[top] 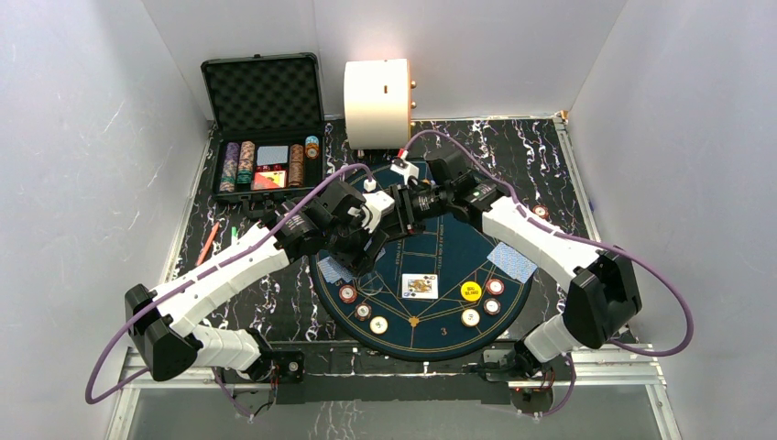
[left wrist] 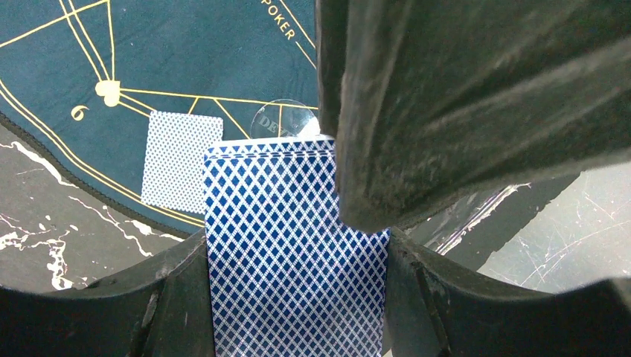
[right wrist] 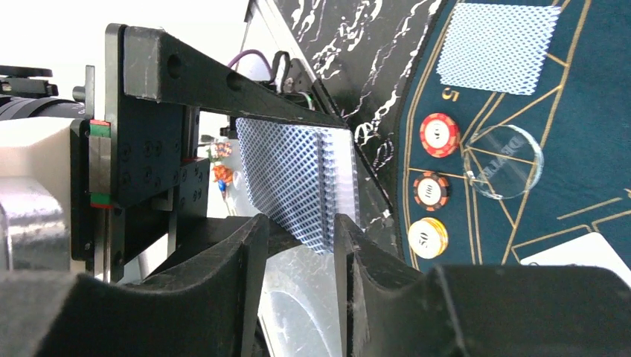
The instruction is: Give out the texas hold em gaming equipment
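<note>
My left gripper [top: 368, 240] hangs over the left half of the blue poker mat [top: 458, 240], shut on a deck of blue-backed cards [left wrist: 290, 245]. My right gripper [right wrist: 298, 232] meets it from the right. Its jaws stand apart, with the deck's lower corner [right wrist: 298, 178] between the fingertips [right wrist: 344, 245]. Dealt face-down cards lie at left [top: 334, 269] and right [top: 511, 262]. A face-up card [top: 420, 286], a yellow button [top: 471, 291], a clear dealer button [right wrist: 504, 161] and chips [right wrist: 439, 134] lie on the mat.
The open black case [top: 266, 128] with chip stacks stands at the back left, the big cream cylinder [top: 377, 90] behind the mat. An orange pen [top: 208, 243] lies left of the mat. White walls close in both sides.
</note>
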Robot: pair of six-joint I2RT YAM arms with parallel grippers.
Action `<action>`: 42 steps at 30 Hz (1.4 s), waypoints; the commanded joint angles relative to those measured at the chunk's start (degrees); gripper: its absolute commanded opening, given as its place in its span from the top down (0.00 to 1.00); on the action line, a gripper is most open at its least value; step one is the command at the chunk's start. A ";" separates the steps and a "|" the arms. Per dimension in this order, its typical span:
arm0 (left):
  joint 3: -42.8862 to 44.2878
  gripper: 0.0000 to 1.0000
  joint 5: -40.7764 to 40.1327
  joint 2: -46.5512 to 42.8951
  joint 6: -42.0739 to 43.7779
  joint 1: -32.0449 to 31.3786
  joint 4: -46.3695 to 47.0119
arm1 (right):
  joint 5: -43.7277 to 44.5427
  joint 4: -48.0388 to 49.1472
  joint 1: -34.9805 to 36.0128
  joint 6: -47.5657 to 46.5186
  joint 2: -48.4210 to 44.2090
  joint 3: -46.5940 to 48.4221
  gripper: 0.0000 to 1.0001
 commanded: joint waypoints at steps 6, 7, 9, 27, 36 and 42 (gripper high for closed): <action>0.94 1.00 0.62 -2.55 -0.13 -0.23 0.77 | 0.44 -5.55 -1.20 -6.21 0.53 4.75 0.37; 0.93 1.00 0.58 -2.53 -0.15 -0.23 0.78 | 0.40 -4.65 -0.77 -5.87 1.03 4.79 0.35; 1.05 1.00 0.63 -2.43 -0.19 -0.26 0.78 | 0.15 -3.10 0.62 -5.35 2.09 4.95 0.31; 1.01 1.00 0.62 -3.32 0.00 -0.23 0.78 | 3.55 -2.86 2.00 -4.97 3.76 3.47 0.38; 1.05 1.00 0.68 -3.37 0.01 -0.23 0.77 | 4.76 -4.44 1.38 -5.89 3.07 4.91 0.39; 1.16 1.00 0.62 -3.38 0.09 -0.24 0.76 | 5.24 -6.00 1.14 -6.77 3.00 5.85 0.38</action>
